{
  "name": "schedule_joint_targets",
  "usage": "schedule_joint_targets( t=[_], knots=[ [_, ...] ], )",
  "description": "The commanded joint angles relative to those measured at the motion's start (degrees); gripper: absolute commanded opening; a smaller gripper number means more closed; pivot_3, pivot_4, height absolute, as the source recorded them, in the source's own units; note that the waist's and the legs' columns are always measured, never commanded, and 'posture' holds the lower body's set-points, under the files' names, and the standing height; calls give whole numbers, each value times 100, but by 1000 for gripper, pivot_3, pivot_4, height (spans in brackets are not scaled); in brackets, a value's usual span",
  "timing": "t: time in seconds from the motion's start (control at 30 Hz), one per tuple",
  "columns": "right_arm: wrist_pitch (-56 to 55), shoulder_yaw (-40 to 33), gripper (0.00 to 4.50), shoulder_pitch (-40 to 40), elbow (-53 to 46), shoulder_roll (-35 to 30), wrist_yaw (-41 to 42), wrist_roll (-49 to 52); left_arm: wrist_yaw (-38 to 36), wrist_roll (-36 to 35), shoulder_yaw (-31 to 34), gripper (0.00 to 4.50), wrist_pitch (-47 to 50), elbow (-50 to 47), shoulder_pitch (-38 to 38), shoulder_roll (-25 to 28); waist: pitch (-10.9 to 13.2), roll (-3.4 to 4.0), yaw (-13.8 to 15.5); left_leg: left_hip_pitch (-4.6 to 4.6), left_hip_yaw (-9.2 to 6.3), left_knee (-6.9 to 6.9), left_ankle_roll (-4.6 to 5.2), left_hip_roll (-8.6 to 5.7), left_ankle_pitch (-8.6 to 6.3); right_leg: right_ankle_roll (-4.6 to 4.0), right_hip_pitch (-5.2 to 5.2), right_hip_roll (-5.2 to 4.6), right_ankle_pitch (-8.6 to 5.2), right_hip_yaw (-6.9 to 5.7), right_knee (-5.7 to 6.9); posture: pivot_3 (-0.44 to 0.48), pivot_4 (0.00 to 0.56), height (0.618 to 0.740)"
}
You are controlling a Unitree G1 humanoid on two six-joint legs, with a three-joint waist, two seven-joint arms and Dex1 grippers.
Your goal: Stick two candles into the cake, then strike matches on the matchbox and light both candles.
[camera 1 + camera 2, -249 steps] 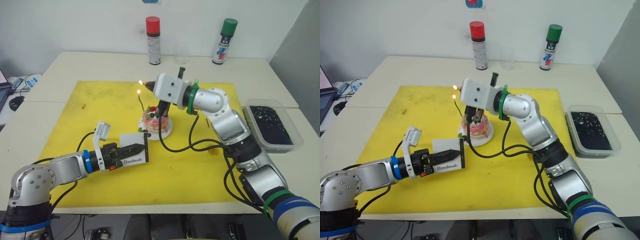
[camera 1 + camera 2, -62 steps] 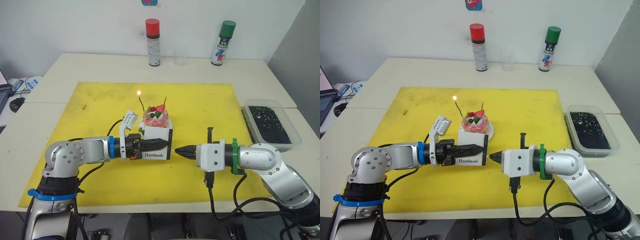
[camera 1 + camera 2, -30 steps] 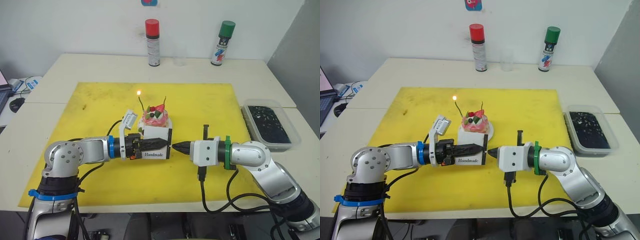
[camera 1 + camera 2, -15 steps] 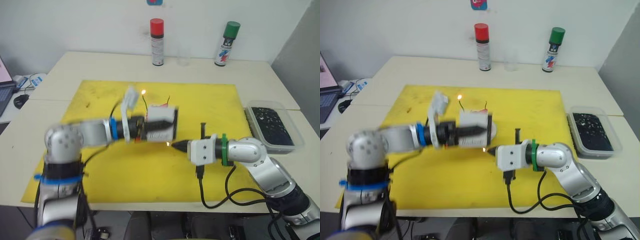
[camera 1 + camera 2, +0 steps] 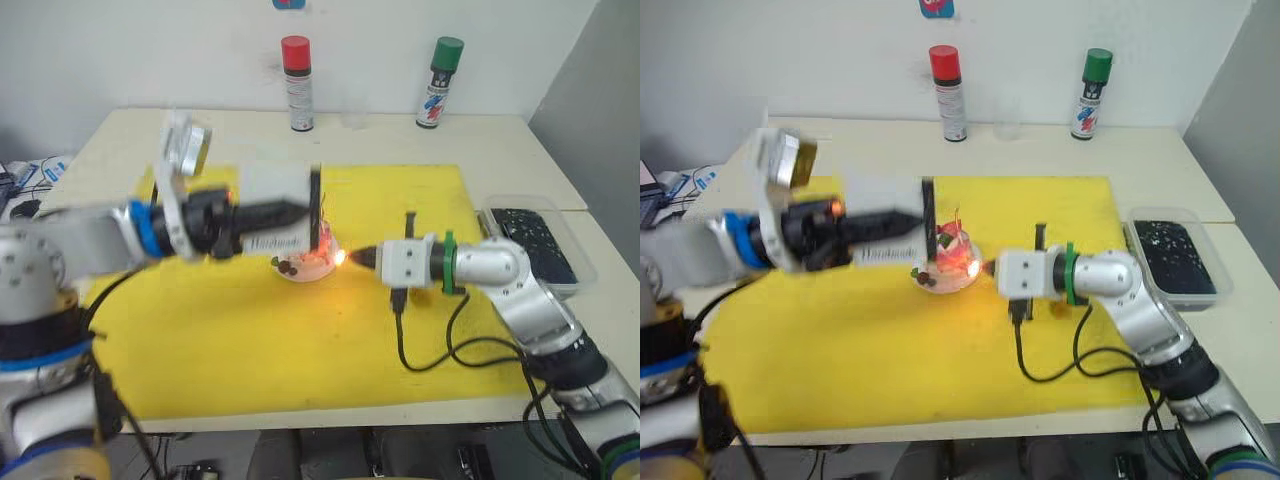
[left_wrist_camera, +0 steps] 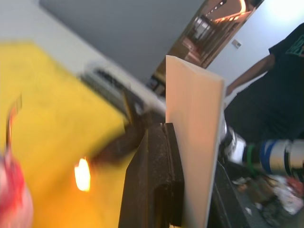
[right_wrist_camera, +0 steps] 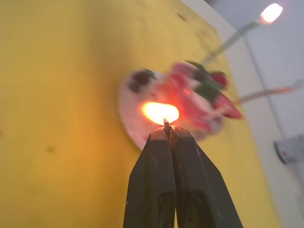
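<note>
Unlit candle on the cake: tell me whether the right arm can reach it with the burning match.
Probably yes: the right gripper holds the lit match beside the cake, the raised matchbox off its path.

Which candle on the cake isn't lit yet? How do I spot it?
Find the big yellow mat, then the small round pink cake on its white plate. Two thin greenish candles rise from the cake: one carries a flame, while the unlit candle beside it has a bare, pale tip.

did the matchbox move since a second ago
Yes. The matchbox, clamped in the left gripper, has swung up and to the robot's left: it was in front of the cake, and now sits above the cake's left side.
</note>
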Motion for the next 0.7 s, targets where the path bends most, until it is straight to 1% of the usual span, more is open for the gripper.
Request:
schedule_joint_targets(
  t=[0.03, 0.1, 0.2, 0.27, 0.43, 0.7],
  knots=[
    [-223, -191, 20, -372, 230, 143, -292, -145, -280, -230, 321, 0, 59, -466, 881, 406, 1, -1, 1, 0, 0, 0, 0, 0, 0, -1, -1, 0, -1, -1, 0, 0, 150, 740],
    [-289, -209, 20, -511, 378, 225, -390, -189, -381, -115, 327, 0, -58, -581, 1292, 521, 2, 0, 36, 0, 0, 0, 0, 0, 0, -7, -2, 0, -3, -1, -1, 0, 150, 740],
    [-409, -196, 20, -751, 614, 415, -547, -248, -403, 339, 138, 0, -320, -595, 1708, 408, 3, 2, 108, 0, 1, 2, 0, 0, 1, -11, -3, 0, -6, -2, -1, 0, 150, 740],
    [-485, -174, 20, -859, 742, 502, -616, -300, -475, 490, 23, 0, -418, -675, 1869, 362, 3, 1, 113, 0, 3, 3, -1, -1, 1, -11, -2, 0, -6, 0, -2, 0, 150, 740],
    [-696, -173, 20, -1022, 1024, 610, -738, -397, -569, 604, -119, 0, -590, -714, 1937, 335, 3, 1, 121, -3, 6, 1, 0, -1, 1, -16, -4, -2, -4, 1, -6, 0, 150, 740],
    [-873, -205, 20, -1105, 1238, 721, -917, -525, -657, 676, -309, 0, -675, -635, 1717, 350, 3, 2, 109, -4, 2, -11, 0, 4, 0, -29, -8, 4, -12, -4, -4, 0, 150, 740]
  ],
)
